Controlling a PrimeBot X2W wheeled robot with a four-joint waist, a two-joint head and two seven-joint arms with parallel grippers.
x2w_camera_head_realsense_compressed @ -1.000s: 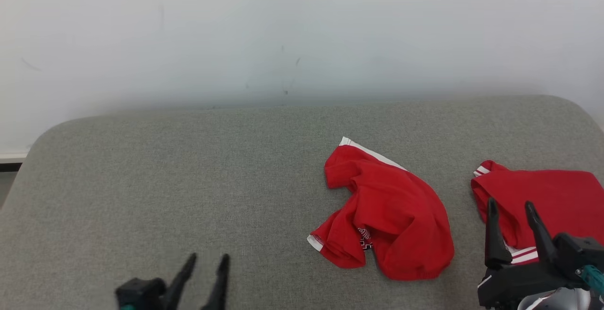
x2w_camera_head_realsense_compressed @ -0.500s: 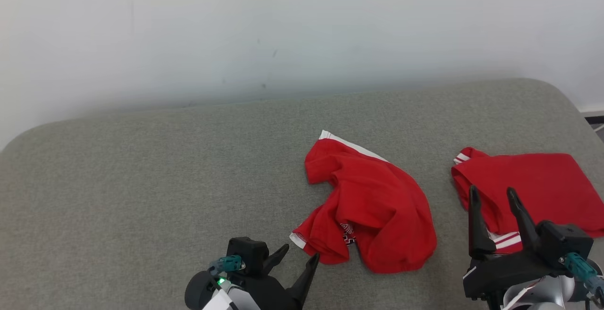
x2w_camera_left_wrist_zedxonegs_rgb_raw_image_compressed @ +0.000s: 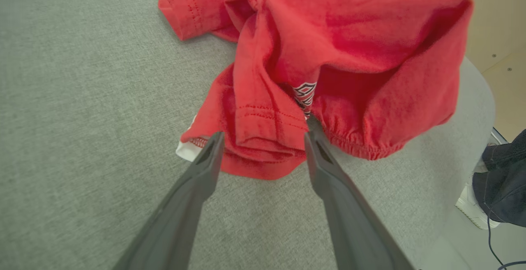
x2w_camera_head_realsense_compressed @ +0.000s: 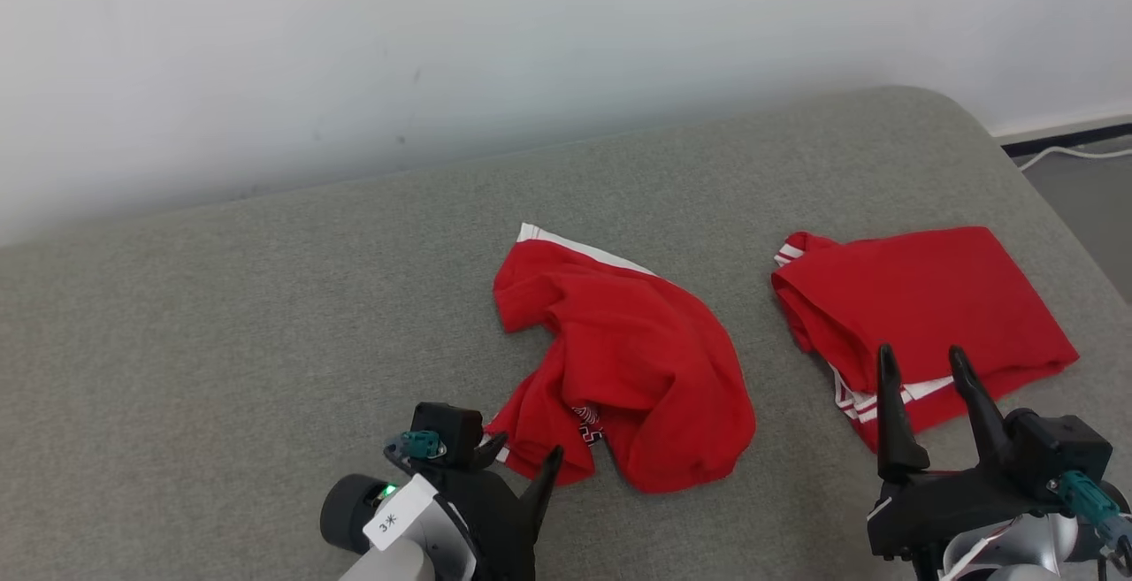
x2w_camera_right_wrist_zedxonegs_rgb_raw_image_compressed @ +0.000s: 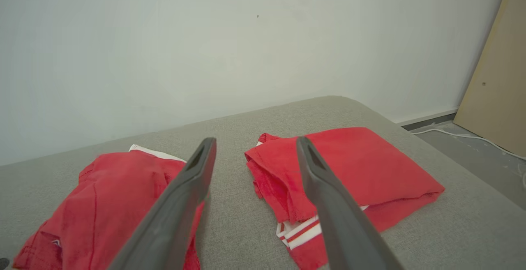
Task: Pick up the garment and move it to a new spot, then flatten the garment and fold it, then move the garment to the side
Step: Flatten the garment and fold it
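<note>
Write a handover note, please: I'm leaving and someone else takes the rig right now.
Left gripper: open, holding nothing, its tips on either side of the near hem of the crumpled garment.
Right gripper: open, empty, by the near edge of the folded garment.
Things: both red garments lie on the grey surface, the crumpled one mid-surface, the folded one to its right, with a gap between them.
Done: the crumpled one is not yet grasped.
Left: close on the hem, lift and move it, flatten, fold, set it aside.
</note>
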